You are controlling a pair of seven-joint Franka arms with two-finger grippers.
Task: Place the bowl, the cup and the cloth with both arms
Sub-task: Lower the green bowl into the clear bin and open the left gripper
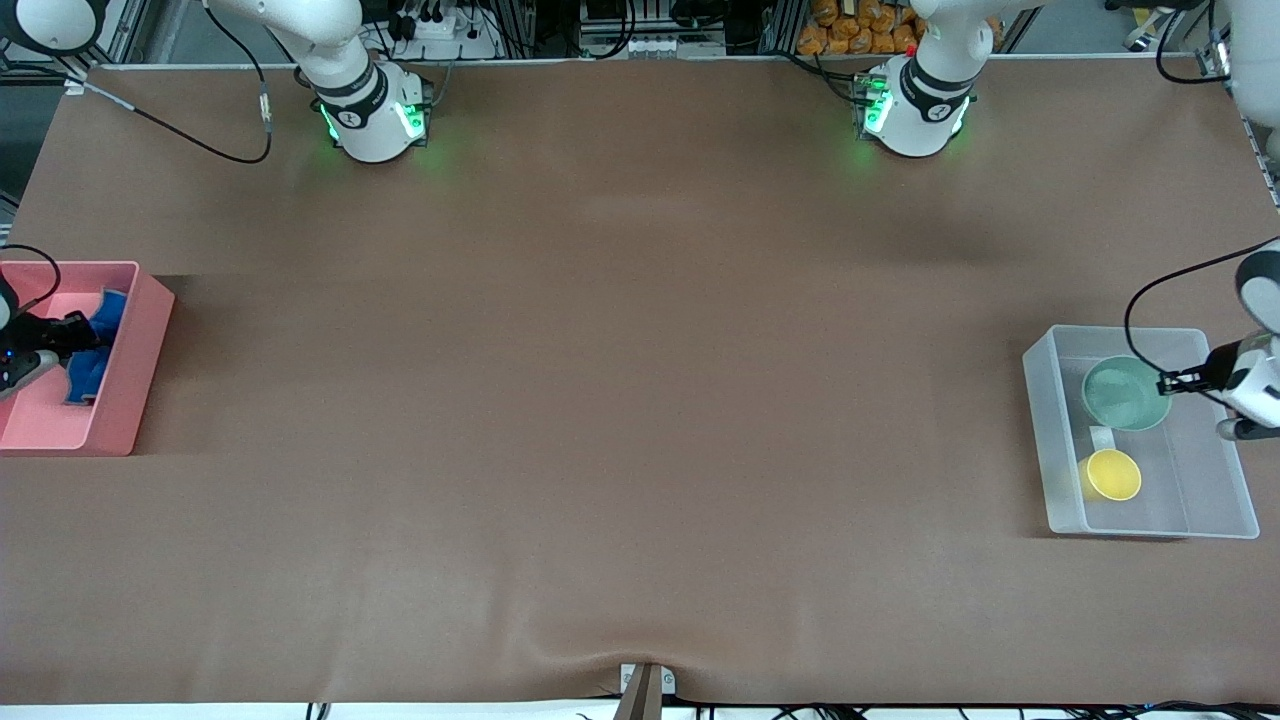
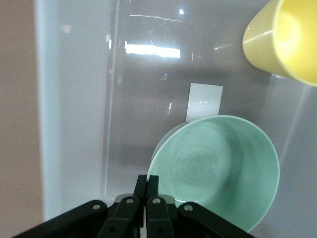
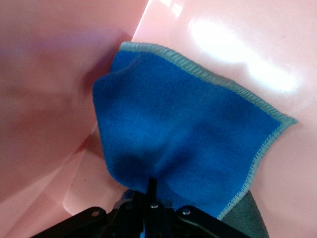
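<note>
The mint-green bowl (image 1: 1125, 393) and the yellow cup (image 1: 1112, 473) sit in a clear bin (image 1: 1050, 440) at the left arm's end of the table, the cup nearer the front camera. My left gripper (image 1: 1167, 383) is at the bowl's rim. In the left wrist view it (image 2: 147, 183) is shut on the rim of the bowl (image 2: 218, 163), with the cup (image 2: 287, 39) beside it. The blue cloth (image 1: 90, 372) lies bunched in a pink bin (image 1: 140, 350) at the right arm's end. My right gripper (image 1: 80, 335) is shut on the cloth (image 3: 183, 134).
A white handle sticks out from the bowl's rim. The pink bin's walls (image 3: 49, 74) rise close around the cloth. The brown table stretches between the two bins. A small bracket (image 1: 645, 685) sits at the table's front edge.
</note>
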